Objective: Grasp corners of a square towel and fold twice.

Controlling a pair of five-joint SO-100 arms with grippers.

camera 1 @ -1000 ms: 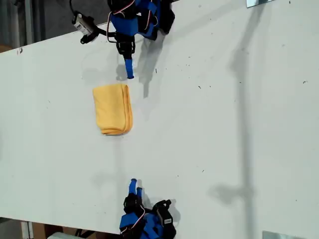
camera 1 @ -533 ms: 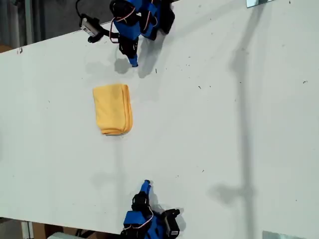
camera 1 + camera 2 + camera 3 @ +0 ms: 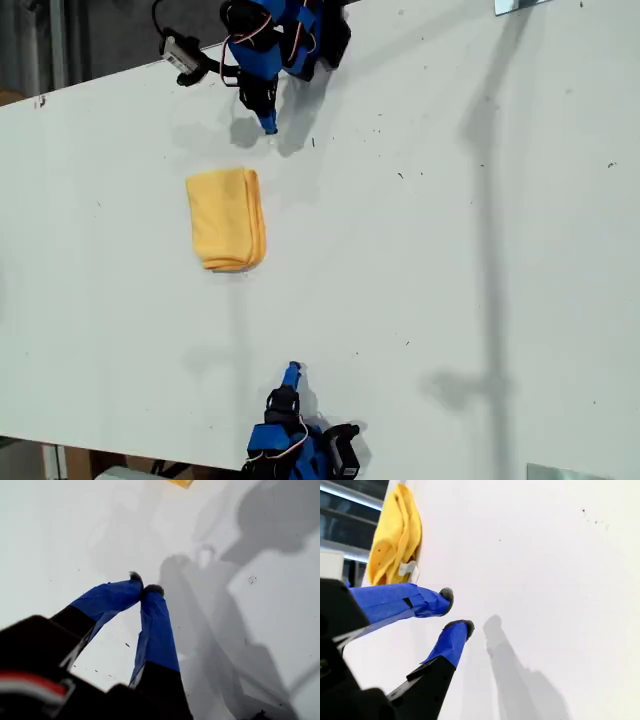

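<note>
The yellow-orange towel [image 3: 226,218] lies folded into a narrow rectangle on the white table [image 3: 450,250], with a rolled fold at its lower end in the exterior view. My first gripper [image 3: 268,124] hangs shut just above the towel in the exterior view, apart from it; only a sliver of towel [image 3: 181,482] shows beyond its touching fingertips [image 3: 144,587]. My second gripper [image 3: 291,372] sits near the table's lower edge, well clear of the towel [image 3: 395,535]. Its jaws [image 3: 456,610] stand a little apart and hold nothing. A corner with a small white tag [image 3: 407,568] faces it.
A small camera on a cable [image 3: 182,52] juts from the upper arm's wrist. Metal brackets sit at the exterior view's top right [image 3: 520,5] and bottom right [image 3: 560,472]. The table's slanted far edge runs along the exterior view's upper left.
The upper arm has drawn its gripper back from the towel toward its base. The lower gripper shifted to the exterior view's right and pulled in. The towel has not moved.
</note>
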